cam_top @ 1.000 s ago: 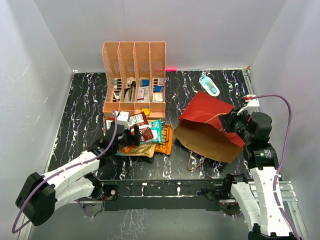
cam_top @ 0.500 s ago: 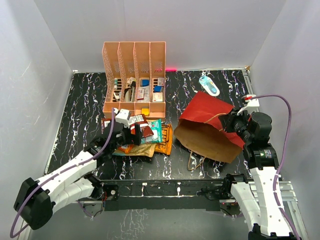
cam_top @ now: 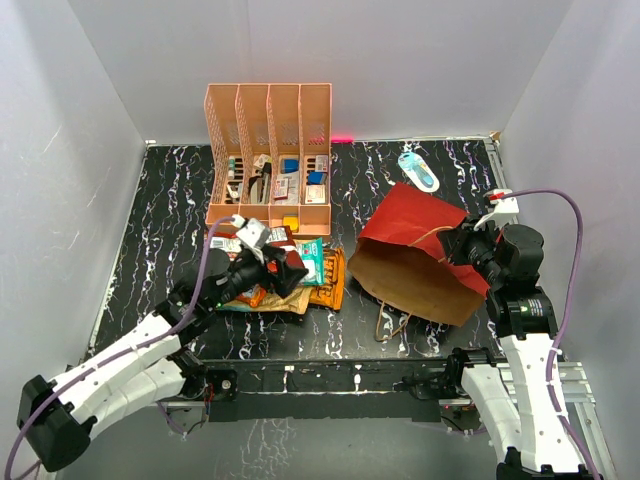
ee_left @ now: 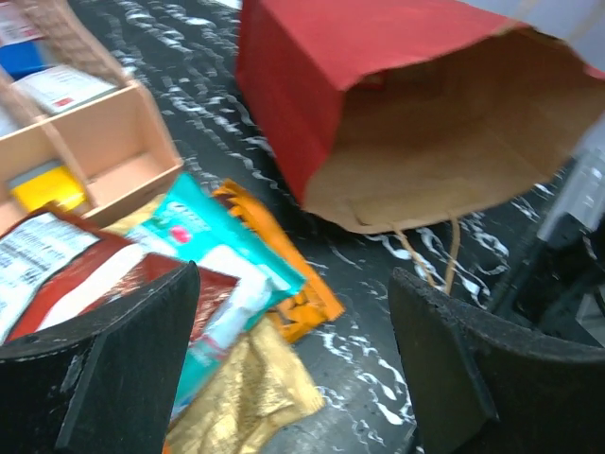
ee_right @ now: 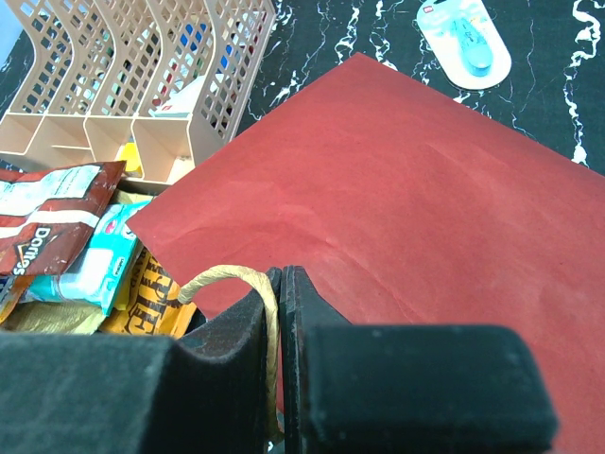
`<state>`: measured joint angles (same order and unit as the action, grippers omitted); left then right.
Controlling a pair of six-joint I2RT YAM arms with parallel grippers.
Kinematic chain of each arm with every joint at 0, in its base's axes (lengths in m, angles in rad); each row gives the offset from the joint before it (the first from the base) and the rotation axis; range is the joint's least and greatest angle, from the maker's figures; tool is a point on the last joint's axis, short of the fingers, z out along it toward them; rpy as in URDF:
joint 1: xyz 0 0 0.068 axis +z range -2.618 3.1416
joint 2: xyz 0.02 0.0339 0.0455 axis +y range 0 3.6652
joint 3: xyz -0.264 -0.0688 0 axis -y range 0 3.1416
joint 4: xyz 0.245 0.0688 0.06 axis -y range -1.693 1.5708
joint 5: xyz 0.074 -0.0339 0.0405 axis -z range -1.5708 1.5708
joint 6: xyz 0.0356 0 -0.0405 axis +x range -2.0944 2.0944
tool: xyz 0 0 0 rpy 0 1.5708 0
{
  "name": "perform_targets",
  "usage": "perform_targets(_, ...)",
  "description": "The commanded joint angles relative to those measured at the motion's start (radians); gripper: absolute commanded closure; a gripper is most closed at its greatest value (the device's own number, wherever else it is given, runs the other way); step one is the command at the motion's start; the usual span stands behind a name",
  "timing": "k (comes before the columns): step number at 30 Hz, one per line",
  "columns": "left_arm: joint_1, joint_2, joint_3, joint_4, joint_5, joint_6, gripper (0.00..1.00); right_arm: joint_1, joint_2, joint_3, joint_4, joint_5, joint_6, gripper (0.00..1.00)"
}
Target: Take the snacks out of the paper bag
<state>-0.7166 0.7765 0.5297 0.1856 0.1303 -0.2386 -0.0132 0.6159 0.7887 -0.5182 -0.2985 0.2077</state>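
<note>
The paper bag [cam_top: 415, 262] lies on its side, its dark red top up and its brown mouth facing the front; it also shows in the left wrist view [ee_left: 425, 123]. My right gripper [ee_right: 282, 284] is shut on its loop handle [ee_right: 227, 277] and upper rim and holds the mouth open. Snacks lie in a pile to the left of the bag: red chip bag [ee_left: 85, 284], teal-white packet [ee_left: 217, 255], flat orange packet [ee_left: 293, 274], gold chip bag [ee_left: 246, 397]. My left gripper [ee_left: 293, 359] is open and empty well above the pile, facing the bag's mouth.
A peach slotted organiser [cam_top: 268, 150] with small items stands behind the pile. A light-blue-and-white oval packet [cam_top: 418, 170] lies behind the bag. The bag's lower handle [cam_top: 390, 322] trails on the black marbled table [cam_top: 170, 210]. Grey walls surround the table.
My left gripper has moved right across the snack pile toward the bag's mouth. The right gripper and the bag have not moved.
</note>
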Motion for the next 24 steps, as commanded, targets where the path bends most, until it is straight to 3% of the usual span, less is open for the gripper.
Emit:
perform_targets(1, -0.152, 0.017, 0.004, 0.128, -0.002, 0.066, 0.21, 0.005, -0.007, -0.003, 0.068, -0.009, -0.011, 0.92)
perform_targets(6, -0.432, 0.158, 0.05, 0.228, -0.223, 0.264, 0.23, 0.004, -0.007, -0.003, 0.068, -0.01, -0.011, 0.92)
perform_targets(11, -0.63, 0.435, 0.116, 0.443, -0.375, 0.5, 0.3, 0.024, -0.005, -0.003, 0.068, -0.01, -0.011, 0.92)
perform_targets(15, -0.649, 0.686, 0.164, 0.666, -0.421, 0.559, 0.41, 0.032, -0.003, -0.002, 0.066, -0.006, -0.012, 0.92)
perform_targets(17, -0.648, 0.784, 0.219, 0.694, -0.433, 0.574, 0.47, 0.032, 0.019, 0.015, 0.057, 0.009, -0.002, 0.92)
perform_targets(24, -0.611, 1.036, 0.361, 0.864, -0.421, 0.482, 0.54, 0.031, 0.12, 0.132, -0.045, -0.081, 0.028, 0.92)
